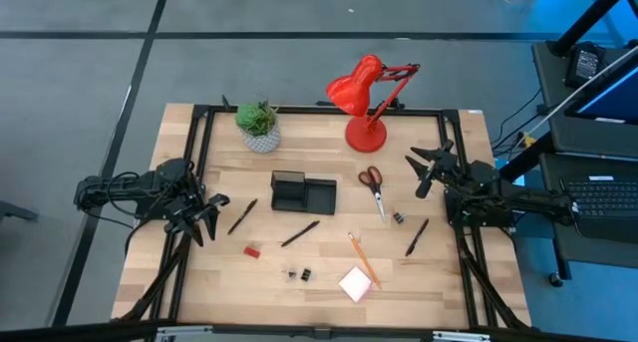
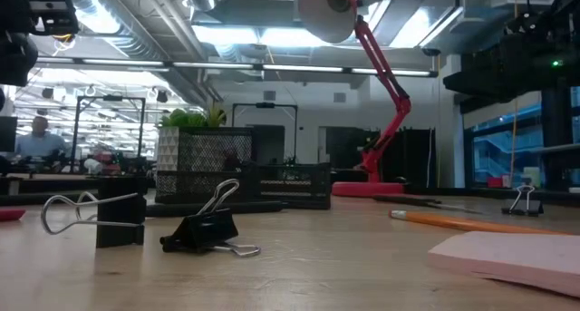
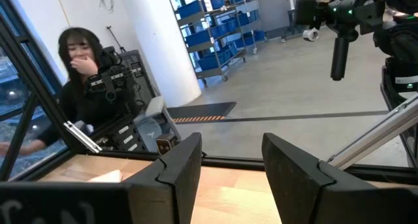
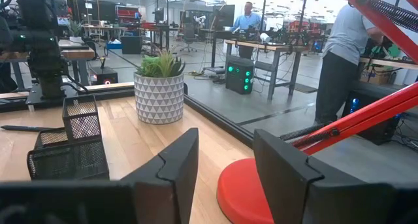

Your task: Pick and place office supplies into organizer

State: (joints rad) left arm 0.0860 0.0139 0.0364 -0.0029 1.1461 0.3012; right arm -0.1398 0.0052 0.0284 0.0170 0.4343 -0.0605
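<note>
Both grippers, left (image 1: 211, 222) and right (image 1: 424, 169), hang spread and empty; scissors (image 1: 374, 185) beside the right could skid if nudged.

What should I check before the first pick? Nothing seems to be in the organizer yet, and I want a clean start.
1. Left gripper empty and open: ok.
2. Right gripper empty and open: ok.
3. Organizer upright and unobstructed: ok.
4. Supplies lie apart on the table: scissors, orange pencil, red eraser: ok.
5. Sticky-note pad clear of the pencil: cannot tell.
</note>
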